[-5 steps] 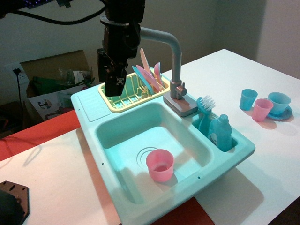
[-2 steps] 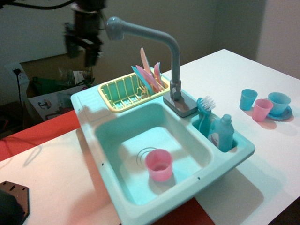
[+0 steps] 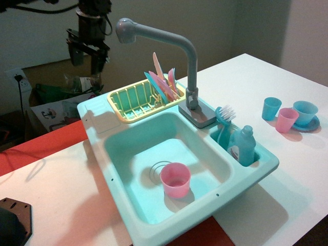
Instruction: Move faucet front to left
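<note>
grey plastic toy faucet (image 3: 190,66), stiff, light, likely swivelling at its base; best pushed near the rounded spout tip, just right of the black claw (image 3: 87,55). claw empty, fingers apart, above turquoise sink (image 3: 266,161).

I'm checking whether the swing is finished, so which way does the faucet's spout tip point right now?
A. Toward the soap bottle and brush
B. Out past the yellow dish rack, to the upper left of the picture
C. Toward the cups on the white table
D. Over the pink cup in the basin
B: the faucet has its spout running from the upright pipe out above the yellow dish rack, with the tip near the gripper.
</note>
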Controlling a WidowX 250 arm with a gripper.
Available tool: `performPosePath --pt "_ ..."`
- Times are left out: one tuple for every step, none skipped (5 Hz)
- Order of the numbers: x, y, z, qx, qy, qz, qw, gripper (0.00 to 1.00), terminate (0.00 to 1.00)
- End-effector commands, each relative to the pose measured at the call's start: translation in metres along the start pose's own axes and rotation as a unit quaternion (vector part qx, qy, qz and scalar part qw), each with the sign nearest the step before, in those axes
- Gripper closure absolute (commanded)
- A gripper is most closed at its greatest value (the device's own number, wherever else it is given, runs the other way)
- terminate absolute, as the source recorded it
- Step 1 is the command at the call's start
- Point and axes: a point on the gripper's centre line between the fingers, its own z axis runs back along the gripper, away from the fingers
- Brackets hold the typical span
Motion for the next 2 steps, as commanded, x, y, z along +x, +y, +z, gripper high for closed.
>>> performPosePath --pt "-0.018 -0.009 0.032 -0.030 -0.065 -0.051 0.9961 0.00 0.00" --pt "-0.040 -0.024 0.047 -0.054 -0.077 -0.096 0.9909 0.00 1.00"
